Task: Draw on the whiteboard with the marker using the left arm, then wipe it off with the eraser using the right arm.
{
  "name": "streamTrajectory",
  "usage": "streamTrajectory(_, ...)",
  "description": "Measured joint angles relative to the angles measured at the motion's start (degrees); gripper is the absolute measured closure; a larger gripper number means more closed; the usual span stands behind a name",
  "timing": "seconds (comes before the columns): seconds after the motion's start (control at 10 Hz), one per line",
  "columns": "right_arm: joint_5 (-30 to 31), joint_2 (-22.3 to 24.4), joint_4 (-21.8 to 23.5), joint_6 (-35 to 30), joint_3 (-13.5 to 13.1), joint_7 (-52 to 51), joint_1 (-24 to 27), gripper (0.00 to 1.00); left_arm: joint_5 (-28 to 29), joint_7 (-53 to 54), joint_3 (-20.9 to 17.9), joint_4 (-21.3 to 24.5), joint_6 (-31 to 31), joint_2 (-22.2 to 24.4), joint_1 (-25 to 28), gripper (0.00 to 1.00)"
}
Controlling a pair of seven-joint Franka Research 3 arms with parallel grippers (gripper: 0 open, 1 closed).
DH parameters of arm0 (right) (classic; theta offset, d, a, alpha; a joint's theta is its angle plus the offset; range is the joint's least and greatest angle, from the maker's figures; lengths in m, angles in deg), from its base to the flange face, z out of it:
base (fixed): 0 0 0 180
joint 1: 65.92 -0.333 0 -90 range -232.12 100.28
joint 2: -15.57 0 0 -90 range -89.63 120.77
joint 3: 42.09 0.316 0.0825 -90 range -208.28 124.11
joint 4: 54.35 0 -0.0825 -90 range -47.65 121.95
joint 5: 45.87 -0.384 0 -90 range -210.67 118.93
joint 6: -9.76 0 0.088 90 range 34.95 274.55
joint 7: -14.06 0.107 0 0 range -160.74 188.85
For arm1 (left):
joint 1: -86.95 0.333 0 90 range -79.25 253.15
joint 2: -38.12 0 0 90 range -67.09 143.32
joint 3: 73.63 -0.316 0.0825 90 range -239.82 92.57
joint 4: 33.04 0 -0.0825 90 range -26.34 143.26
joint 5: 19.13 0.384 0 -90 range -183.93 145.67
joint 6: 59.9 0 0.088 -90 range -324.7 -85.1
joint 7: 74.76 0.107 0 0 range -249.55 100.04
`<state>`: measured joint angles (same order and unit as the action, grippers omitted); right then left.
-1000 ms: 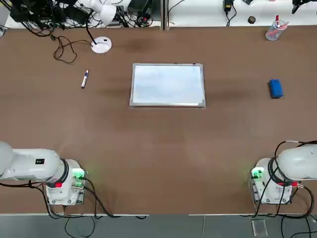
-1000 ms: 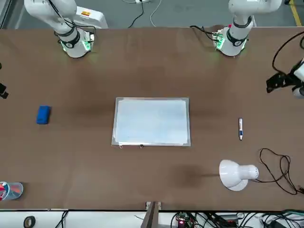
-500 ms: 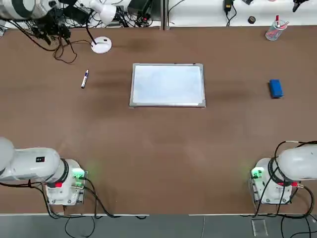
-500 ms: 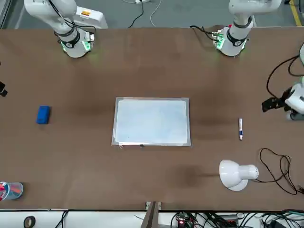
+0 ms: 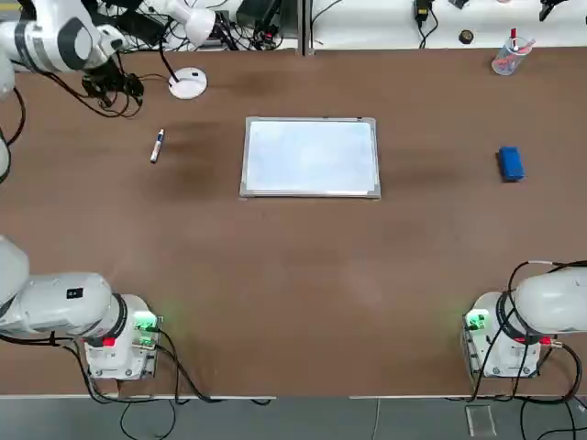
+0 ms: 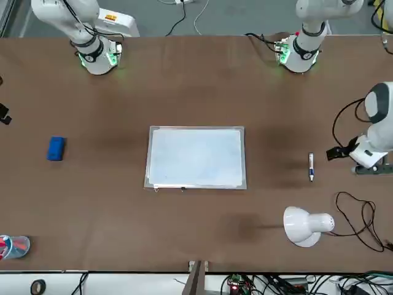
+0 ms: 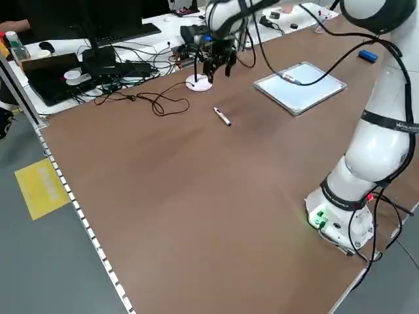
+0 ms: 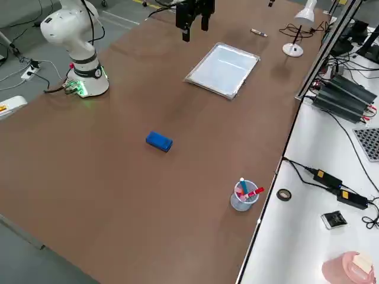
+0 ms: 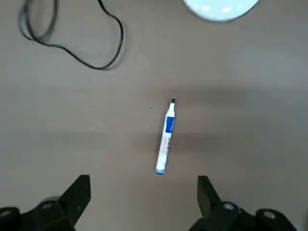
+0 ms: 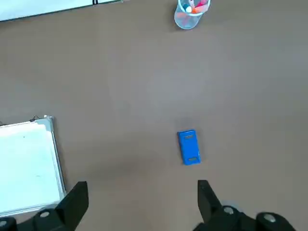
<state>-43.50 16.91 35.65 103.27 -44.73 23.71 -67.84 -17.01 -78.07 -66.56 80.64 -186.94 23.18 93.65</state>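
left gripper (image 9: 143, 199) fingers wide, empty, above marker (image 9: 165, 138) (lamp base (image 9: 220, 7), cable (image 9: 72, 38) nearby).

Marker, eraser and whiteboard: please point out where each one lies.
marker (image 5: 157, 146), top view, middle of its barrel
eraser (image 5: 511, 164), top view, centre of its top face
whiteboard (image 5: 311, 157), top view, middle of the white surface

My views are evenly and brightly lit from overhead, with no hard glare on the brown table (image 5: 293, 275). Soft, diffuse shadows smear beside the whiteboard (image 5: 311, 156) and near the marker (image 5: 157, 146). The whiteboard's surface carries a pale bluish sheen. My left wrist view is slightly soft, the marker mildly blurred. Green base lights glow faintly onto the tabletop.
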Motion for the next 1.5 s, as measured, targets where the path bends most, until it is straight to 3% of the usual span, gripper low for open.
streamTrajectory(0.1, 0.0, 0.0, 0.0, 0.0, 0.0, 0.0, -0.2, 0.0, 0.1, 0.0, 0.0, 2.0, -3.0, -0.8, 0.0, 0.1)
streamTrajectory(0.6, 0.0, 0.0, -0.3, 0.0, 0.0, 0.2, -0.7, 0.0, 0.1, 4.1, 0.1, 10.8, -16.3, -3.6, 0.0, 0.21)
streamTrajectory(0.9, 0.0, 0.0, -0.6, 0.0, 0.3, 0.9, -0.6, 0.0, 0.1, 6.6, 0.1, 11.7, -19.7, -6.2, 0.0, 0.32)
streamTrajectory(1.5, 0.1, 0.0, -1.4, 0.1, 0.9, 1.3, -0.7, 0.0, 3.7, 6.9, 0.1, 12.1, -23.6, -9.7, -0.1, 0.42)
